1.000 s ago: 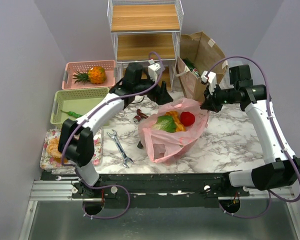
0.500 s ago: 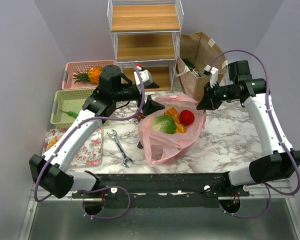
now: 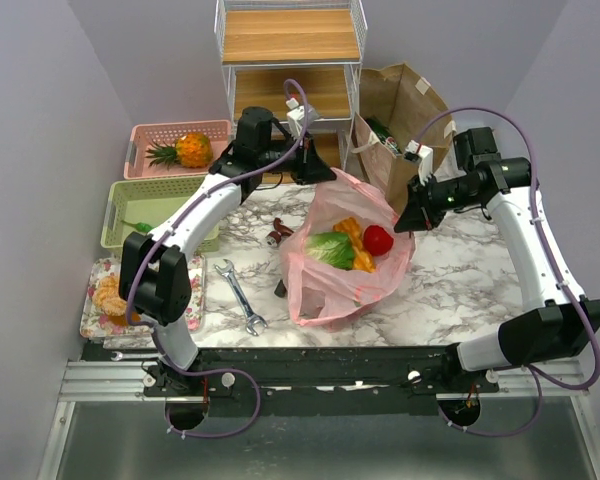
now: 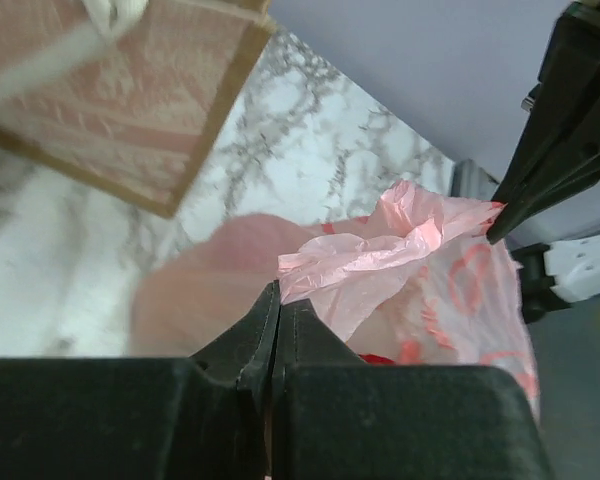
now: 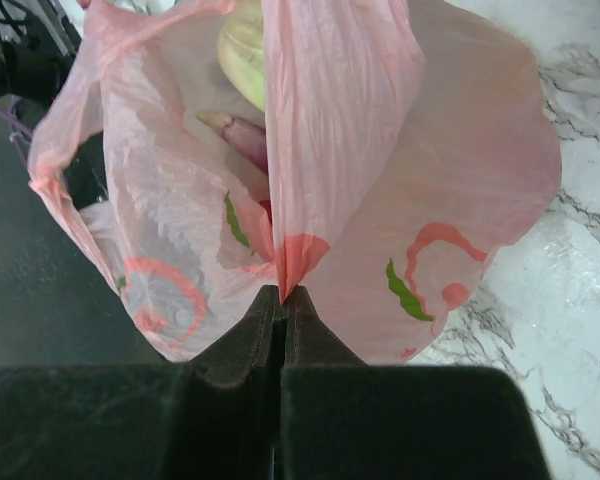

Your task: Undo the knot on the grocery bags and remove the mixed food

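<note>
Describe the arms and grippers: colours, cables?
The left arm and right arm have white links with black joints and bases. A lilac cable loops along each. The left gripper and right gripper are black, with flat tapering fingers.

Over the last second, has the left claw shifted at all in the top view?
Yes. The left claw has moved back, away from the arm bases and toward the wire shelf rack. It is now shut, pinching the pink bag at its raised rim.
</note>
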Controlling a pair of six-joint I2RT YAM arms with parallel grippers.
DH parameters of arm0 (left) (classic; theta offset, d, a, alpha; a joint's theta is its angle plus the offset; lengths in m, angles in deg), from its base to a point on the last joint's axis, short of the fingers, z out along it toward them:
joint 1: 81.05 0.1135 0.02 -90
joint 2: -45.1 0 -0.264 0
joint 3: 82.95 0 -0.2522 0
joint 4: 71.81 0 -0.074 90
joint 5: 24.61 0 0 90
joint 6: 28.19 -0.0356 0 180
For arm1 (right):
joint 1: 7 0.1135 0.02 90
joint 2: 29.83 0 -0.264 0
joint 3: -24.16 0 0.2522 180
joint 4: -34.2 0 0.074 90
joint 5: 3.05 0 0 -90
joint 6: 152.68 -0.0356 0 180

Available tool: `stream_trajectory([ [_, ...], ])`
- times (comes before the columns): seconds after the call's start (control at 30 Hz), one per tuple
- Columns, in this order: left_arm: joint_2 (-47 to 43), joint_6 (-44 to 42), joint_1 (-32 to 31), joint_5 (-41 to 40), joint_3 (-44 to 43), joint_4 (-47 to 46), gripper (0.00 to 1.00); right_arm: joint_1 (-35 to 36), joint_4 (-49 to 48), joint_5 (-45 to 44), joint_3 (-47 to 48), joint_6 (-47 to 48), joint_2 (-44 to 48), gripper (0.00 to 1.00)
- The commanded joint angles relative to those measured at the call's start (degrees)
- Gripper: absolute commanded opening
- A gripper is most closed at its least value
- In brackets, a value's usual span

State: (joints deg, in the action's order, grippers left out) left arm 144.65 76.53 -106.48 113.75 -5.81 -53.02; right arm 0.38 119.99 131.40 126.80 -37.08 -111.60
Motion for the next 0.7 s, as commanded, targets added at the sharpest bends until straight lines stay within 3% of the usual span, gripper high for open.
stream_trajectory([
  [0.0, 2.6, 18.63, 2.13, 4.7, 3.12, -0.13, 0.0, -1.21, 8.64, -0.47, 1.53, 6.82, -1.15, 0.01],
  [0.1, 3.23, 21.5, 2.4, 5.15, 8.72, 2.95, 0.0, -1.53, 9.29, -0.58, 3.95, 7.53, -1.54, 0.01],
  [0.23, 4.2, 19.57, 2.48, 3.02, 9.36, 9.04, 0.0, -1.6, 9.27, -2.53, 5.97, 8.12, -2.42, 0.01],
  [0.27, 4.18, 18.93, 2.49, 2.36, 8.86, 9.84, 0.0, -1.55, 9.27, -3.31, 6.23, 8.33, -2.76, 0.05],
  [0.3, 4.25, 18.27, 2.49, 2.25, 7.89, 10.33, 0.0, -1.61, 8.38, -5.0, 6.31, 8.29, -2.79, 0.14],
  [0.43, 4.17, 16.85, 1.76, 1.95, 3.11, 11.98, 0.0, -1.63, 0.88, -8.21, 9.08, 4.96, 0.5, 0.72],
  [0.5, 4.18, 16.9, 1.13, 2.26, 1.85, 11.87, 0.0, -1.33, -4.96, -6.33, 8.69, 4.72, 4.6, 0.9],
  [0.57, 4.18, 15.96, 0.2, 1.88, 0.98, 12.69, 0.0, 1.56, -9.27, -6.85, 6.84, 6.71, 7.88, 0.94],
  [0.67, 4.22, 15.15, -0.48, 1.07, 1.21, 13.1, 0.0, 12.46, -12.19, -15.75, 3.67, 9.63, 9.0, 0.94],
])
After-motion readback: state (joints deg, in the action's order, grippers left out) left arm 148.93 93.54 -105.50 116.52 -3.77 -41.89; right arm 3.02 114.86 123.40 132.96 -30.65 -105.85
